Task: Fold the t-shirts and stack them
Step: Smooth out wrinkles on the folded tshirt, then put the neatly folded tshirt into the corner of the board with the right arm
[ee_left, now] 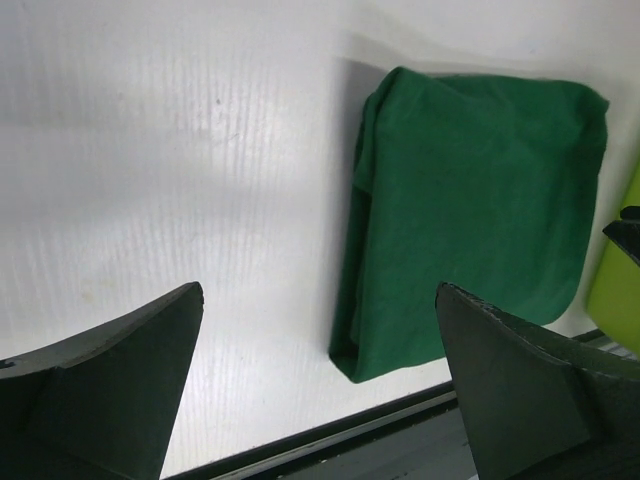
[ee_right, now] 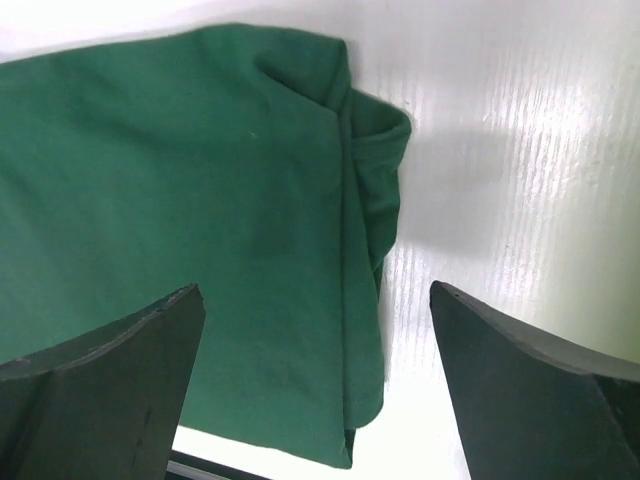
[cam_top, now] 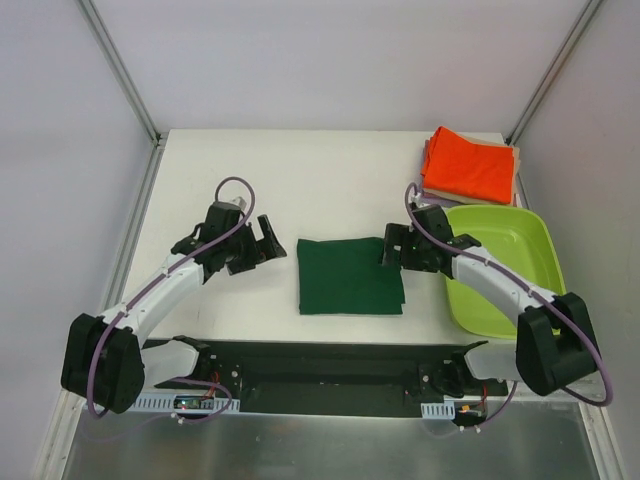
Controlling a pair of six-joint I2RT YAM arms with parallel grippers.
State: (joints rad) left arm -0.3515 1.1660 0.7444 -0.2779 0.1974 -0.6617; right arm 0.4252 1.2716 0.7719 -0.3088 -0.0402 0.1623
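Note:
The dark green shirt (cam_top: 350, 276) lies folded into a rectangle in the middle of the table. It also shows in the left wrist view (ee_left: 470, 210) and the right wrist view (ee_right: 180, 200). My left gripper (cam_top: 257, 244) hovers open and empty just left of it. My right gripper (cam_top: 394, 248) is open and empty over the shirt's right edge. The bright orange shirt (cam_top: 470, 168) lies folded on top of a beige one (cam_top: 516, 166) at the back right. A lavender shirt is in view under them.
A lime-green plastic bin (cam_top: 500, 262) stands at the right, under my right arm; its edge shows in the left wrist view (ee_left: 618, 280). A black rail (cam_top: 320, 365) runs along the table's near edge.

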